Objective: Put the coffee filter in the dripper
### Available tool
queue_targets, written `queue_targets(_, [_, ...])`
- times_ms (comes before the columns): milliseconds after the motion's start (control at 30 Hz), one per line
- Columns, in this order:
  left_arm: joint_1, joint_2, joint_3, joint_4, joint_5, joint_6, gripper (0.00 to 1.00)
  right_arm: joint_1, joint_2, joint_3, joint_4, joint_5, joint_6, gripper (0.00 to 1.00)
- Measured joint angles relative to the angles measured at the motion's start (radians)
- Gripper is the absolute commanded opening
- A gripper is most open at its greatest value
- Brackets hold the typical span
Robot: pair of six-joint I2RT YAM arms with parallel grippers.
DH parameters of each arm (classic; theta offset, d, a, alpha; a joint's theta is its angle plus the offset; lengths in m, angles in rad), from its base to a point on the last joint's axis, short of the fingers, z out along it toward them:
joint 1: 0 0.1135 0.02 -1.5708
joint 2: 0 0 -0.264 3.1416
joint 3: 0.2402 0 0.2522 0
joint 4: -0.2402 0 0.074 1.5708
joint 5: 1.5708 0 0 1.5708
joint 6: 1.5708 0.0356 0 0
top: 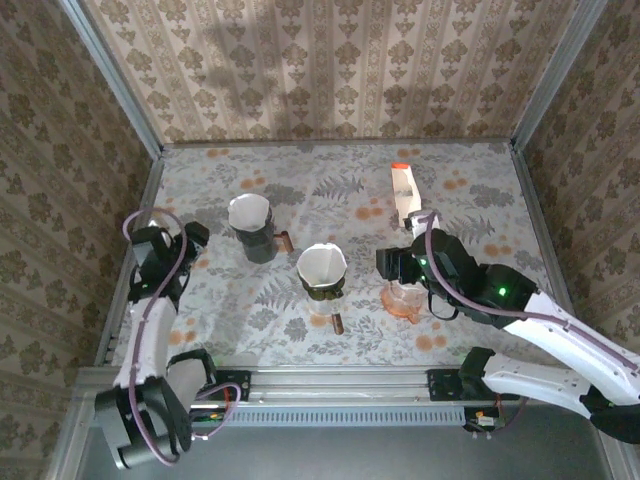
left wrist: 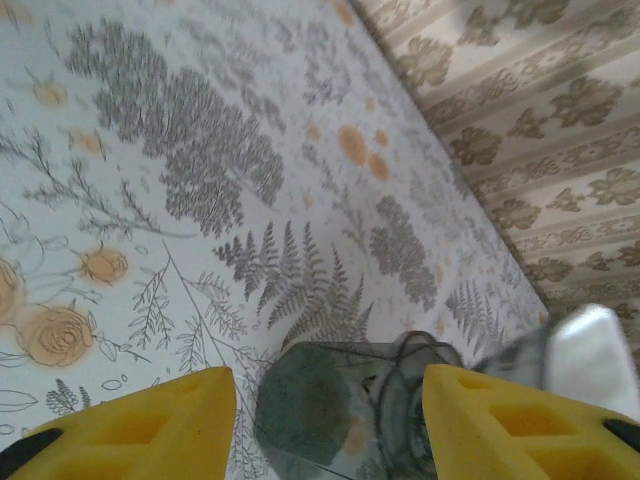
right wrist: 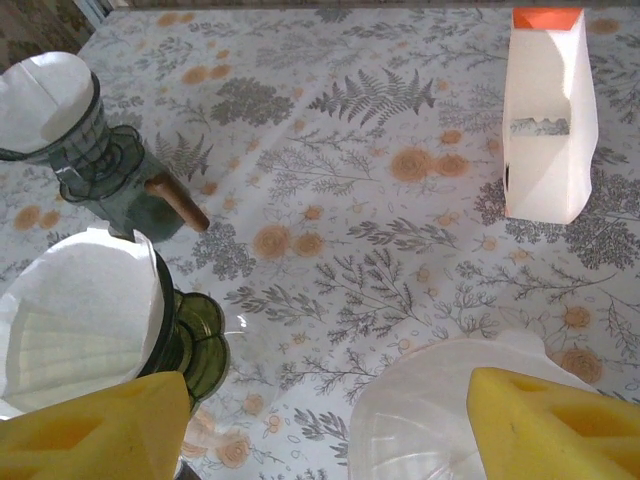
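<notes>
yellow fingers (right wrist: 100,425) of right gripper (right wrist: 325,405) spread wide over an empty clear dripper (right wrist: 430,400); left gripper (left wrist: 328,385) half open, holding nothing. grey dripper (right wrist: 95,150) and green dripper (right wrist: 190,340) hold filters; filter pack (right wrist: 548,110) stands well apart, so one filter seems left to place

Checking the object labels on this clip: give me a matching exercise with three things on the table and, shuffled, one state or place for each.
Things:
1. filter pack
2. pink dripper
3. dark green dripper

States:
A. holds a white filter
B. no filter inside, sits below the right end effector
C. has an orange top edge

Pairs: 1-C, 2-B, 3-A
</notes>
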Motion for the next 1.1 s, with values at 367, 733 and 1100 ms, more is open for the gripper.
queue_targets(367, [-0.008, 0.360, -0.037, 0.386, 0.024, -0.111, 0.38, -0.003, -0.013, -0.013, 0.025, -0.007, 0.000, 0.75])
queue_targets(733, [-0.078, 0.668, -0.034, 0.647, 0.005, -0.179, 0.25, -0.006, -0.060, -0.014, 0.027, -0.006, 0.001, 0.75])
queue_targets(1100, [-0.137, 0.830, -0.019, 0.883, -0.013, -0.250, 0.25, -0.007, -0.093, -0.014, 0.014, -0.003, 0.001, 0.75])
